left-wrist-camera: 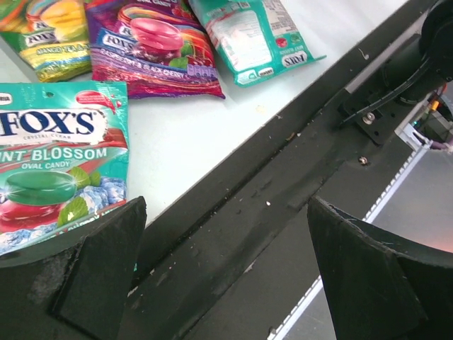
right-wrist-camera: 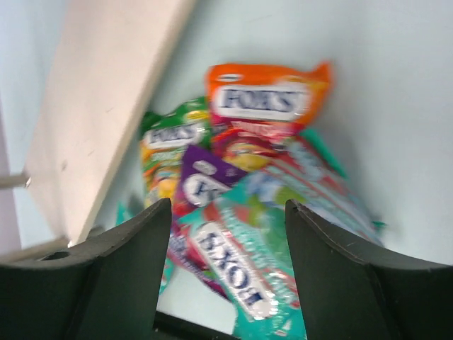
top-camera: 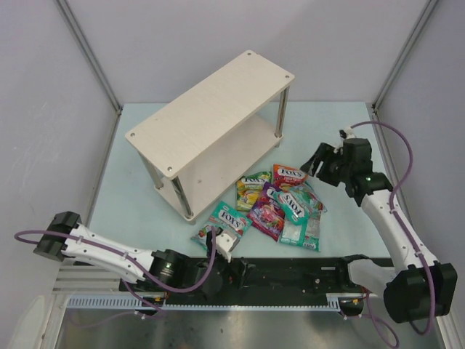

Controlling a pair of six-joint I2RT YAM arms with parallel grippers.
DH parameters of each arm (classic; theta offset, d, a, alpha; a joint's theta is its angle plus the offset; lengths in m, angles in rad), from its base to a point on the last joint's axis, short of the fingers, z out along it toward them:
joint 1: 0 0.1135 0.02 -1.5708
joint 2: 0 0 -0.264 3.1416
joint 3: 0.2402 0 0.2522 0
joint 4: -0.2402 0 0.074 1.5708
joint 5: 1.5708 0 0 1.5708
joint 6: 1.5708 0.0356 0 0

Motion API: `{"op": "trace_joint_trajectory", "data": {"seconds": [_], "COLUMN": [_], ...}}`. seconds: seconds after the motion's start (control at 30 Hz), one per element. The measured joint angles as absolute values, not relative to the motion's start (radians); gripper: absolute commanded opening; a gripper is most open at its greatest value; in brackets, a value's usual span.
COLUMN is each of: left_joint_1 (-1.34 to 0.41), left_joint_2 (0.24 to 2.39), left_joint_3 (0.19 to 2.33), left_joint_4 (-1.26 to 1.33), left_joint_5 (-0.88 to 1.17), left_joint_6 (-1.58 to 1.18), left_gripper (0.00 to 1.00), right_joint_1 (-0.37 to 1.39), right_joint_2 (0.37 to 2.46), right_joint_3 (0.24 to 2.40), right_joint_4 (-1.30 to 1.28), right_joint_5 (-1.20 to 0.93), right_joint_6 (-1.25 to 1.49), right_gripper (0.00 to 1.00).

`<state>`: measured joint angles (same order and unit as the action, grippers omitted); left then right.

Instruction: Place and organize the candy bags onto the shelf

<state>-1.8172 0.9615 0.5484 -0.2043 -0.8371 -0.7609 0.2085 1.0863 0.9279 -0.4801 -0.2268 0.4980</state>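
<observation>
The pale wood shelf [top-camera: 211, 109] stands at the back of the table with both boards bare; its lower board [right-wrist-camera: 106, 92] shows in the right wrist view. Several candy bags lie overlapping in front of it: red-orange [top-camera: 288, 175], green-yellow [top-camera: 252, 187], purple [top-camera: 267, 211] and teal [top-camera: 298, 207]. One teal bag [top-camera: 221, 220] lies apart to the left. My right gripper [top-camera: 320, 161] hovers open above the pile, the teal bag [right-wrist-camera: 262, 241] below its jaws and nothing between them. My left gripper [top-camera: 221, 243] is open over the black rail, beside the lone teal bag [left-wrist-camera: 56, 163].
A black base rail [top-camera: 290, 273] runs along the near table edge under the left gripper. Grey enclosure walls with metal frame posts [top-camera: 91, 54] close in the table on the left, back and right. Thin metal posts [top-camera: 280, 116] hold the shelf corners.
</observation>
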Motion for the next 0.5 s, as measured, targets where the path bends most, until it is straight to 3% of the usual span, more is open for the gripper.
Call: {"op": "trace_joint_trajectory", "data": {"seconds": [0.17,0.37,0.5], "left_joint_1": [-1.764,-1.522,-1.459], "left_joint_2": [0.970,0.997,1.195], "left_joint_3": [0.566,0.568,0.701], "left_joint_4": [-0.180,0.024,0.082], "left_joint_5": [-0.852,-0.750,-0.703], "left_joint_6": [-0.764,-0.768,-0.742], "left_gripper": [1.00,1.00,1.00], "right_joint_1": [0.060,0.028,-0.016], "right_joint_2": [1.074,1.047,1.029], "right_joint_3": [0.824,0.772,0.772], "right_joint_4": [-0.502,-0.519,-0.506], "right_joint_5": [-0.241,-0.261,-0.276], "right_joint_6": [0.505,0.519,0.532], "right_gripper": [0.69,0.69,0.69]}}
